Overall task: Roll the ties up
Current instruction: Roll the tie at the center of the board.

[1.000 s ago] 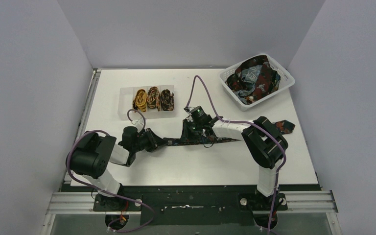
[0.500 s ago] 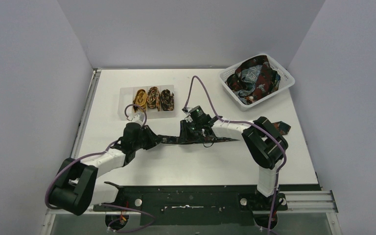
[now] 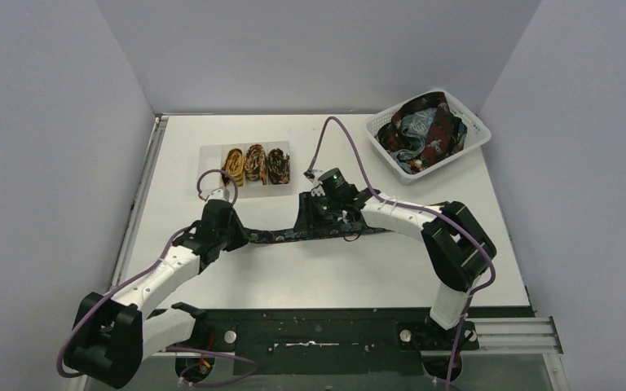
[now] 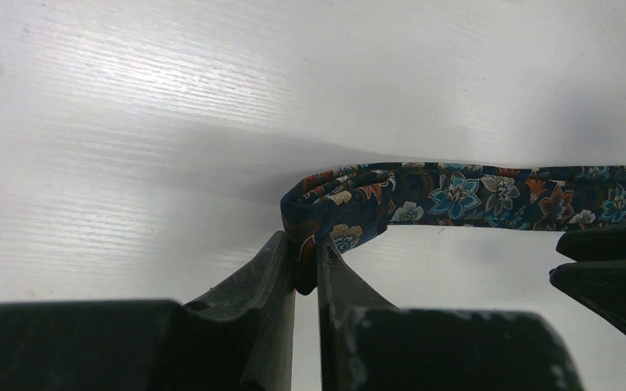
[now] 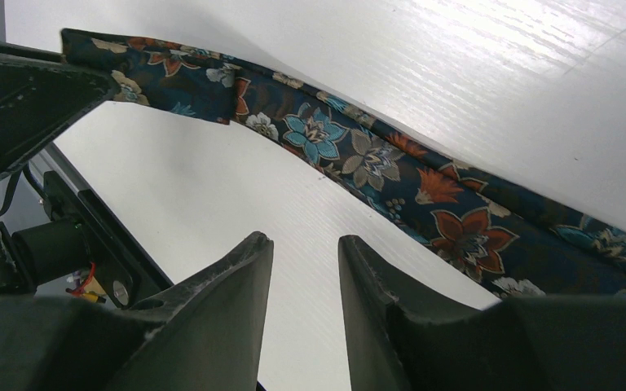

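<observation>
A dark navy tie (image 3: 281,235) with red and teal flowers lies stretched across the middle of the table. My left gripper (image 3: 236,234) is shut on its folded narrow end; in the left wrist view the fingers (image 4: 277,269) pinch the fold of the tie (image 4: 456,194). My right gripper (image 3: 318,218) hovers over the tie's middle, open and holding nothing. In the right wrist view the right gripper (image 5: 304,244) has bare table between its jaws, with the tie (image 5: 375,159) running just beyond them and the left gripper (image 5: 16,90) at the top left.
A clear tray (image 3: 208,167) behind the tie holds three rolled ties (image 3: 254,163). A white lattice basket (image 3: 479,134) at the back right is filled with several loose ties (image 3: 424,130). Purple cables loop over both arms.
The right gripper has opened and let go of the tie. The left arm has stretched out and drawn the tie leftward; its wide end no longer shows right of the right arm.
</observation>
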`<control>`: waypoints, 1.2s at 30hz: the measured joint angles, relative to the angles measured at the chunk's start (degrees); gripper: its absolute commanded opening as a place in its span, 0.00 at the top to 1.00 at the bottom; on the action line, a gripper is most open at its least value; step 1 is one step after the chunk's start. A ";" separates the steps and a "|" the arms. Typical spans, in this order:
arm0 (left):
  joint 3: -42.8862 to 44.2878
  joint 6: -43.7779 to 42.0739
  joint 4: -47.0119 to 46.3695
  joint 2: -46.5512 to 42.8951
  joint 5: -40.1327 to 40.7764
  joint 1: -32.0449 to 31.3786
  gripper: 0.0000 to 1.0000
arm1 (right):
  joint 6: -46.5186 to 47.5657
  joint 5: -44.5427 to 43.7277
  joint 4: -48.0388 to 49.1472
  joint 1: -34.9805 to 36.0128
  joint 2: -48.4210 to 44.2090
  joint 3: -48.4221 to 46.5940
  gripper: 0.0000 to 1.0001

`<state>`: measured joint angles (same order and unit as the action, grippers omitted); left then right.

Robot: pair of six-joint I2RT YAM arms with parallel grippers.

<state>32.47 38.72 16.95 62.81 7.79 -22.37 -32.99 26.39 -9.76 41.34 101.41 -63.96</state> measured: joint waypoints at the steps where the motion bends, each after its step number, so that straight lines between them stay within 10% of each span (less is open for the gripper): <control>1: 1.11 -0.28 1.31 0.00 1.16 -0.46 1.00 | 0.00 -0.02 -0.24 -0.09 0.00 0.00 0.63; 36: 21.24 -0.04 25.07 19.39 34.64 -20.98 1.00 | -2.58 -5.77 -1.01 -5.42 -7.17 5.35 0.60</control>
<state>53.71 38.68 42.02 82.19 42.44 -43.35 -35.57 20.62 -10.76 35.92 94.24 -58.61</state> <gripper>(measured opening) 0.097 0.391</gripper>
